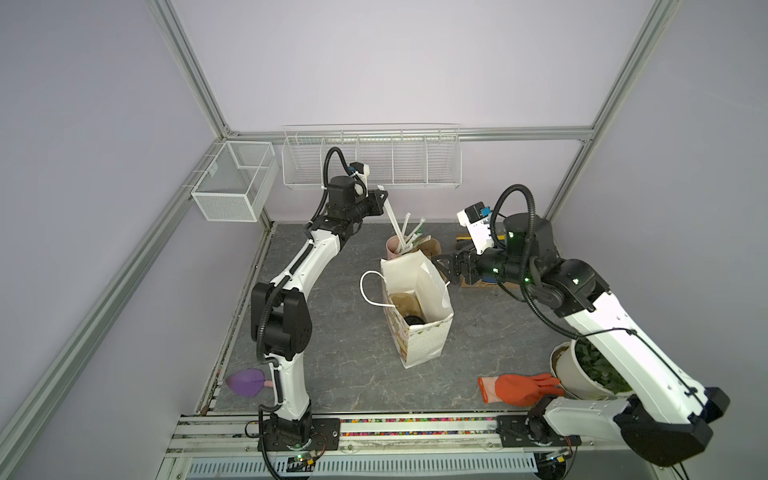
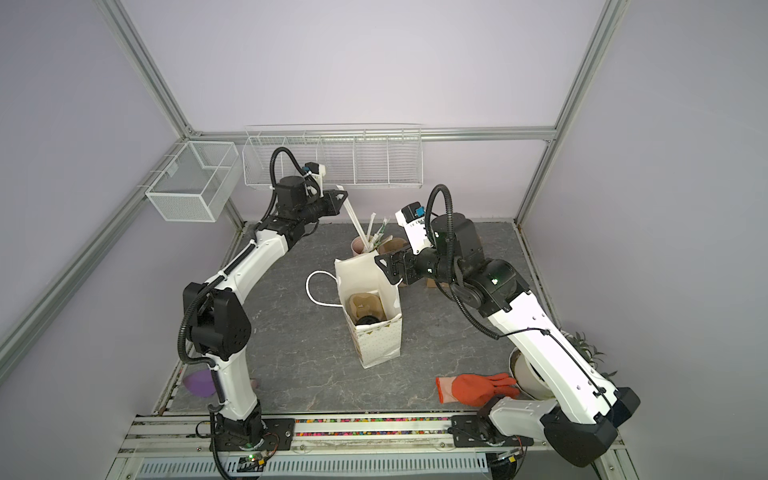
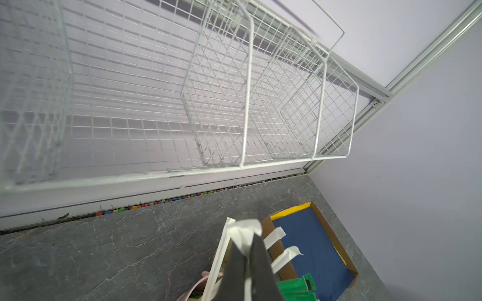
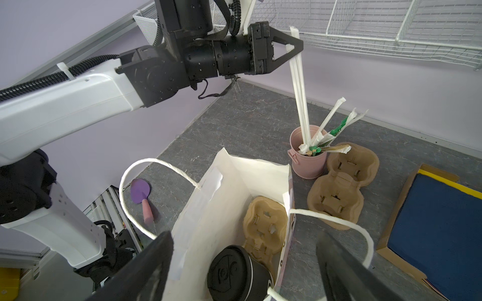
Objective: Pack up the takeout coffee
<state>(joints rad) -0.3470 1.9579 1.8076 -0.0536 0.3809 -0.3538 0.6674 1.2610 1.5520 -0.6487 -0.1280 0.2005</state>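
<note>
My left claw [image 4: 296, 47] clenches a wrapped straw [image 4: 300, 91], its lower end in the pink cup [image 4: 309, 164]. My right claw [image 1: 441, 269] gapes wide at the paper bag [image 4: 229, 187] (lidded coffee cup [image 4: 232, 273] inside).

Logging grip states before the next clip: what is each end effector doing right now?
Left end effector: closed on a paper-wrapped straw.
Right end effector: open, holding nothing, at the rim of the paper bag.

Looks along left claw [image 3: 247, 250], clamped tight on top end of wrapped straw [image 3: 219, 260]. Shows pink cup [image 3: 203, 284] rim beside lower straw, white wire rack [image 3: 245, 104] on wall above grey counter [image 3: 104, 247], coloured beads [image 3: 156, 202] along wall gap, cardboard box [image 3: 336, 242] holding blue pad [image 3: 307, 234].
</note>
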